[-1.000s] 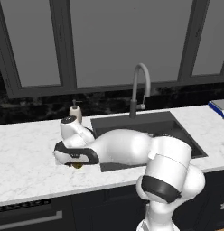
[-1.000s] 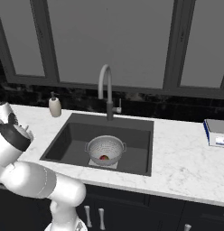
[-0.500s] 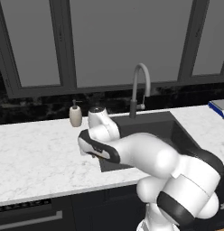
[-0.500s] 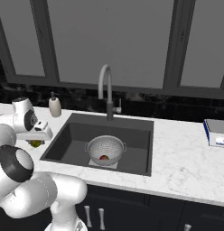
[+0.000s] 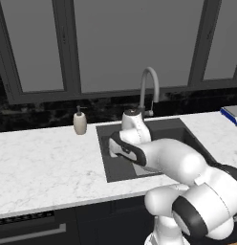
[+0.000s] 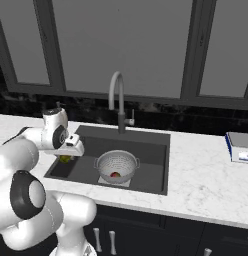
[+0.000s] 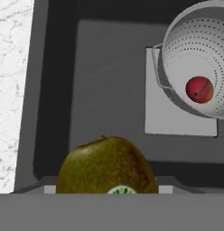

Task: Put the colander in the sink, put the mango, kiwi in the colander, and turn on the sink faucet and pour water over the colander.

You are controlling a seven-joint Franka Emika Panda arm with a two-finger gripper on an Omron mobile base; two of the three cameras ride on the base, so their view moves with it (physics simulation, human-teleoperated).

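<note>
Colander (image 6: 117, 165) is seen standing upright in the sink (image 6: 151, 150), on the lighter grey square patch (image 7: 177, 122) of the basin floor, toward the centre-right of the basin in the right base view. Worktop (image 5: 44, 162) is white marble w/ grey veining, laid both sides of the basin; a black glossy backsplash is set behind it, w/ large dark-framed window panels above and dark cabinet fronts below. The sink is a dark grey matte rectangle w/ straight walls. Colander is silver-grey perforated metal, bowl-shaped, small side handles at the rim; the mango (image 7: 199, 89) is held inside it, a small round red fruit w/ a yellowish blush, resting low on the inner wall. Sink faucet (image 6: 118, 102) is mounted behind the basin: grey gooseneck, high arch, darker base. A white soap dispenser (image 5: 80, 122) is placed on the worktop near the basin's left rear corner. A blue-and-white flat item (image 6: 240, 146) lies on the worktop well to the right. Gripper (image 6: 66, 156) is positioned over the left part of the basin, apart from the colander, jaws closed around the kiwi (image 7: 107, 167) — olive-brown, oval, faintly mottled skin, w/ pale green at the bottom.
</note>
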